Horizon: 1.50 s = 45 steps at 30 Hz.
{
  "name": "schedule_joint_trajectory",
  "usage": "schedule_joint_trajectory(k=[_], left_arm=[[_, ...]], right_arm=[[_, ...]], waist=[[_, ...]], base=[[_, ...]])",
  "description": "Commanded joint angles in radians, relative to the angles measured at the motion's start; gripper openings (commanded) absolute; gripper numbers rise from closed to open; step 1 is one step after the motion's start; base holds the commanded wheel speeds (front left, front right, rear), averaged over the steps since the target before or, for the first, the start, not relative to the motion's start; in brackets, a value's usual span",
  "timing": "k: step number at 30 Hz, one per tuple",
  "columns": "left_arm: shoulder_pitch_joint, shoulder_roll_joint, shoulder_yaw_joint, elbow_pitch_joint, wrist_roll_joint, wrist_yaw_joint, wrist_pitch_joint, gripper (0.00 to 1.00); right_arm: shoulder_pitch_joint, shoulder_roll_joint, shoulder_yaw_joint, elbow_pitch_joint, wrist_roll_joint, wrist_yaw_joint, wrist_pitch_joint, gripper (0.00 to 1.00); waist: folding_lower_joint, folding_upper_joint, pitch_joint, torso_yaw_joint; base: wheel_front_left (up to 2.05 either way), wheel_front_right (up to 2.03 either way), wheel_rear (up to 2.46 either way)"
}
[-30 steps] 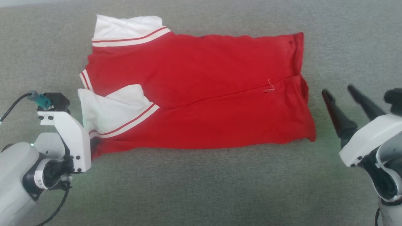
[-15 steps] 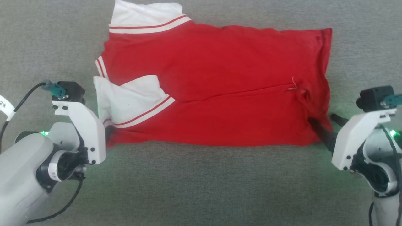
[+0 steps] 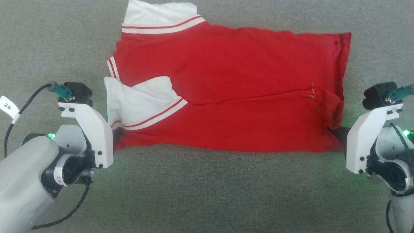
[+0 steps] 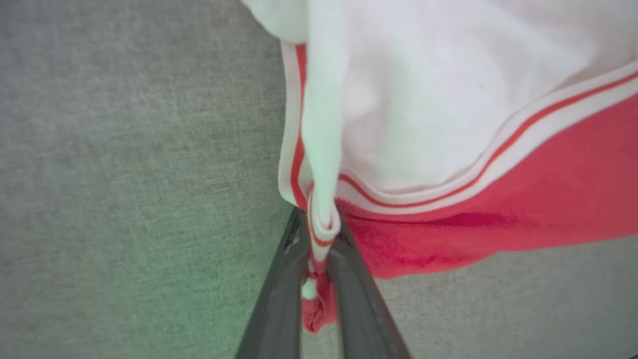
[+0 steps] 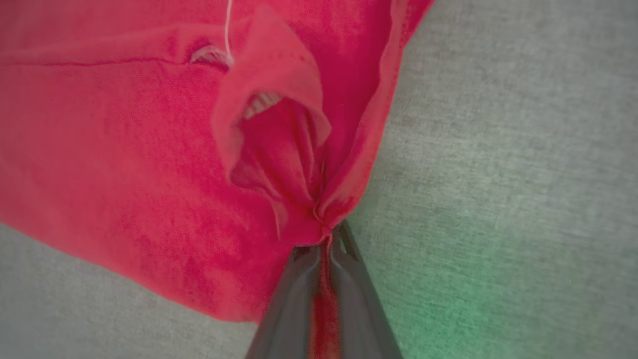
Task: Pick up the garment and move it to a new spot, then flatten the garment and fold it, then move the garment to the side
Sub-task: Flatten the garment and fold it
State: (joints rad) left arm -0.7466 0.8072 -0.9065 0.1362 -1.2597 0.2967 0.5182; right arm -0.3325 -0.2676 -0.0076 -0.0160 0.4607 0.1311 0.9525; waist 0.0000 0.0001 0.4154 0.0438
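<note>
The left claw (image 4: 319, 227) is clamped on the striped corner of the garment (image 3: 233, 90), lower left of the head view. The right claw (image 5: 326, 239) pinches its bunched red hem at lower right. The garment lies spread across the middle of the grey table (image 3: 207, 187).

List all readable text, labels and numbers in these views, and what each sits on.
"2" followed by a star-like mark: on the white tag hanging from the black cable.
Small white sticker at the lower left of the head view: dark marks, too small to read.
Garment: no number or print on the side showing, only striped trim.
</note>
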Motion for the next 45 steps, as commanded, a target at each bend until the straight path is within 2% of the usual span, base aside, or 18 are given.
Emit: schedule_joint_trajectory(k=[1,5,14,17,21,27,28,29,30,31,32,37,45], left_arm=[[0.031,-0.014,-0.023,-0.005,-0.017,0.003,0.02,0.0],[0.037,0.042,-0.015,-0.064,-0.02,0.039,0.047,0.0],[0.1,0.152,-0.021,-0.263,-0.009,0.152,0.081,0.0],[0.137,0.168,-0.027,-0.305,-0.024,0.181,0.077,0.0],[0.176,0.166,-0.039,-0.306,-0.043,0.196,0.082,0.0],[0.2,0.111,-0.045,-0.234,-0.062,0.163,0.052,0.0],[0.199,0.103,-0.047,-0.219,-0.067,0.155,0.054,0.12],[0.193,0.099,-0.049,-0.204,-0.064,0.146,0.053,0.48],[0.186,0.095,-0.048,-0.188,-0.06,0.143,0.05,1.0],[0.18,0.094,-0.045,-0.176,-0.059,0.139,0.05,1.0],[0.175,0.095,-0.041,-0.167,-0.062,0.135,0.052,1.0],[0.142,0.145,-0.011,-0.198,-0.051,0.135,0.053,1.0],[0.05,0.299,0.04,-0.349,-0.011,0.179,0.126,1.0]], right_arm=[[0.04,-0.008,0.005,0.017,0.004,-0.001,0.027,0.0],[0.044,-0.035,-0.011,-0.035,0.034,-0.001,0.074,0.0],[0.124,-0.11,-0.038,-0.172,0.099,-0.001,0.185,0.0],[0.162,-0.121,-0.059,-0.195,0.099,-0.001,0.197,0.0],[0.187,-0.11,-0.07,-0.193,0.094,-0.001,0.196,0.0],[0.183,-0.095,-0.04,-0.143,0.081,-0.001,0.143,0.0],[0.175,-0.103,-0.027,-0.135,0.078,-0.001,0.13,0.0],[0.165,-0.107,-0.015,-0.126,0.077,-0.001,0.115,0.27],[0.158,-0.108,-0.002,-0.12,0.082,-0.001,0.1,0.37],[0.154,-0.108,0.004,-0.114,0.087,-0.001,0.086,0.47],[0.148,-0.11,0.011,-0.107,0.09,-0.001,0.075,1.0],[0.131,-0.118,0.023,-0.101,0.11,-0.001,0.032,1.0],[0.1,-0.097,-0.008,-0.167,0.093,-0.001,-0.099,1.0]], waist=[[0.0,-0.0001,-0.012,0.003],[0.0,-0.0001,-0.037,0.01],[0.0,-0.0001,-0.072,0.028],[0.0,-0.0001,-0.075,0.03],[0.0,-0.0001,-0.074,0.027],[0.0,-0.0001,-0.064,0.02],[0.0,-0.0001,-0.063,0.019],[0.0,-0.0001,-0.062,0.017],[0.0,-0.0001,-0.062,0.015],[0.0,-0.0001,-0.061,0.012],[0.0,-0.0001,-0.061,0.01],[0.0,-0.0001,-0.062,-0.006],[0.0,-0.0001,-0.053,-0.068]], base=[[0.0,0.0,0.0],[0.0,0.0,0.0],[0.0,0.0,0.0],[0.0,0.0,0.0],[0.0,0.0,0.0],[0.0,0.0,0.0],[0.0,0.0,0.0],[0.0,0.0,0.0],[0.0,0.0,0.0],[0.0,0.0,0.0],[0.0,0.0,0.0],[0.0,0.0,0.0],[0.0,0.0,0.0]])
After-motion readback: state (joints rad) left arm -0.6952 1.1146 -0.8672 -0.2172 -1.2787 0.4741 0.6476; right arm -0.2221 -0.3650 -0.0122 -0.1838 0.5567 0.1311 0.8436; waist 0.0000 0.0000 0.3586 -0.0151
